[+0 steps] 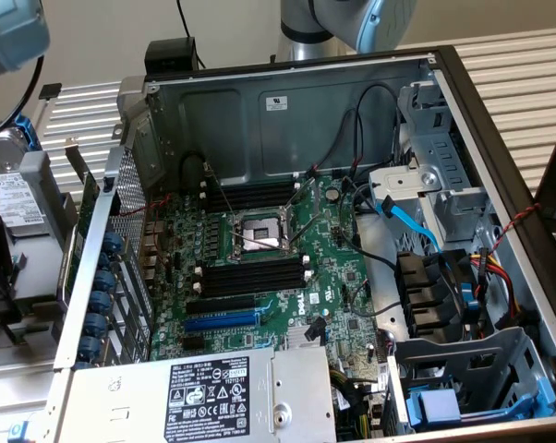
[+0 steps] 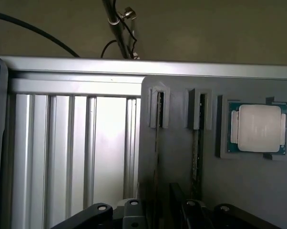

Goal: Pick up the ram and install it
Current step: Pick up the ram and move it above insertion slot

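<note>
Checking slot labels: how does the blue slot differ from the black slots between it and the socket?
The blue slot is blue and single; the black slots are black, several packed side by side. The black slots sit right beside the socket; the blue slot sits nearer the power supply. Both run parallel and look empty.

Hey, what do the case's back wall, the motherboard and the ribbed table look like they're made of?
Case wall: bare grey sheet metal, probably steel, with a matte finish; folded edges and punched holes show.
Motherboard: green lacquered circuit board, slightly glossy, carrying soldered parts.
Table: likely aluminium profile with a satin silver finish, judging by its even, straight ribs.
</note>
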You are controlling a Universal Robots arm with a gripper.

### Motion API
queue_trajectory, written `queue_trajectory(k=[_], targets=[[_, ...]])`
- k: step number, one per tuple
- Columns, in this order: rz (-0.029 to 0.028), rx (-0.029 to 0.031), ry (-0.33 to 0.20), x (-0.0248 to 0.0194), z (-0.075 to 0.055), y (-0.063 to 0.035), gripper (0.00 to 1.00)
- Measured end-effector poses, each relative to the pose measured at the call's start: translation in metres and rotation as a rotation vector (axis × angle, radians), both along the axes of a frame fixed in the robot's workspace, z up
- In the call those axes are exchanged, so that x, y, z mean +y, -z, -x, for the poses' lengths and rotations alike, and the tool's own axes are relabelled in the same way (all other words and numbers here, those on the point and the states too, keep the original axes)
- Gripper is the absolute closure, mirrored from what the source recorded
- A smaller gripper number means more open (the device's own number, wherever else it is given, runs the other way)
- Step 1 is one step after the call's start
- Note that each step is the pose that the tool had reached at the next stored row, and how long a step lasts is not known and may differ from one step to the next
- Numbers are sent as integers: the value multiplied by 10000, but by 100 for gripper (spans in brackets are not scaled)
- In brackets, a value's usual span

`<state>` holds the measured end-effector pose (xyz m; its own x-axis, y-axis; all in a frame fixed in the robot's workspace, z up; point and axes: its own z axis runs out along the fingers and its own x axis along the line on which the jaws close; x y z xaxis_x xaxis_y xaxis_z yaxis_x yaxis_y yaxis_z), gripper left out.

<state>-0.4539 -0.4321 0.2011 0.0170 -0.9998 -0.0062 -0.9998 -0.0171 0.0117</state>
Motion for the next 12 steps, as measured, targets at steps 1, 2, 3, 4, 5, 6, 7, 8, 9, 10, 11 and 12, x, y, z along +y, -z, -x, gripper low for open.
queue_trajectory(k=[1, 2, 3, 4, 5, 6, 7, 8, 9, 10, 11, 12], targets=[[-4, 0, 1, 0, 0, 4, 67], [-7, 0, 1, 0, 0, 9, 67], [-10, 0, 2, 0, 0, 13, 67], [-12, -1, 3, 0, 0, 17, 67], [-14, 0, 4, 0, 0, 20, 67], [-15, 0, 4, 0, 0, 23, 67], [-15, 1, 4, -1, 0, 25, 69], [-15, 2, 4, -1, 0, 26, 76], [-16, 0, 5, -1, 0, 27, 82], [-16, 1, 4, -2, -1, 28, 82], [-17, 0, 5, -3, -1, 29, 87], [-17, 0, 4, -4, -1, 28, 87]])
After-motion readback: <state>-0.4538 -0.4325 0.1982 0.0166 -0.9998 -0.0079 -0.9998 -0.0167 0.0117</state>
